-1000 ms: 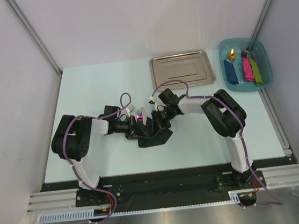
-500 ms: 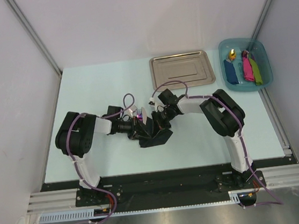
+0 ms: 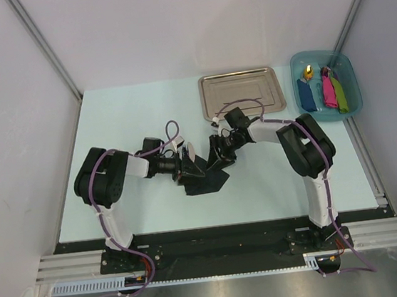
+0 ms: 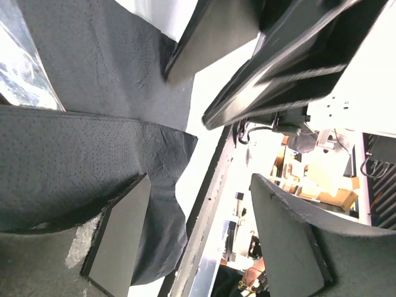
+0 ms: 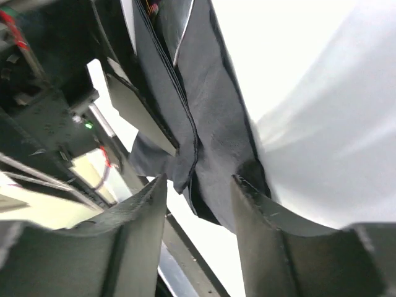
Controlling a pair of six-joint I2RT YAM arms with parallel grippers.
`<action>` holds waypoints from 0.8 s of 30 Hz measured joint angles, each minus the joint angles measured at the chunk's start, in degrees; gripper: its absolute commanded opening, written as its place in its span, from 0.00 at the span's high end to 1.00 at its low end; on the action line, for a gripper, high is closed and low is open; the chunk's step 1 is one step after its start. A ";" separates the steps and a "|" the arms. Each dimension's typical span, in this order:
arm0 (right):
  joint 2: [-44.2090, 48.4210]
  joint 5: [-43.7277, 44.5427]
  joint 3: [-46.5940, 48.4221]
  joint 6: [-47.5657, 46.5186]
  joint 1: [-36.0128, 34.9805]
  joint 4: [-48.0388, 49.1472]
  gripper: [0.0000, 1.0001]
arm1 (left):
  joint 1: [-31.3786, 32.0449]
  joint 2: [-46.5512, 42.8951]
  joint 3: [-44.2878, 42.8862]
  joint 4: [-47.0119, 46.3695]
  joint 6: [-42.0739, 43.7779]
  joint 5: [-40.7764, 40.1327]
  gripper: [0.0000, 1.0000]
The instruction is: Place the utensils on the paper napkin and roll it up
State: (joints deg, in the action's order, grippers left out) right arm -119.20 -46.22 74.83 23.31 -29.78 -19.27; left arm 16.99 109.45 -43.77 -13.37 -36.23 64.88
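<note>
The paper napkin [image 3: 206, 182] lies crumpled and partly folded on the pale table [image 3: 124, 121], at mid-table ahead of the two arm bases and directly beneath both tool heads. The left gripper [image 3: 188, 165] reaches in from the left and the right gripper [image 3: 216, 156] from the right. Both sit low over the napkin's far part, close to each other. In the left wrist view the left fingers [image 4: 117, 244] stand widely parted. A raised fold of black paper lies just beside one of them, but nothing is clamped between the two. In the right wrist view the right fingers [image 5: 139, 238] are moderately parted. A hanging corner of the napkin reaches the gap near their tips without being pinched. The pale, rounded end of a utensil can be made out from above, beside the left gripper. A silvery patch [image 4: 18, 68] shows against the napkin at the edge of the left wrist view, too cropped to identify. The steel tray [image 3: 240, 73] sits at the far edge of the table. A blue bin [image 3: 347, 67] holding coloured items [image 3: 330, 92] stands just to the tray's right.
</note>
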 measured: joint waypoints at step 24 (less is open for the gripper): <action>0.37 0.11 -0.17 -0.04 -3.17 -1.36 0.58 | 0.00 0.13 1.09 -3.08 -1.42 -0.57 0.32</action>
State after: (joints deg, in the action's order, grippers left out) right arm -118.83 -46.11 74.65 23.27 -32.95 -20.62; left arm 16.99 109.58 -42.68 -16.45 -37.65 64.31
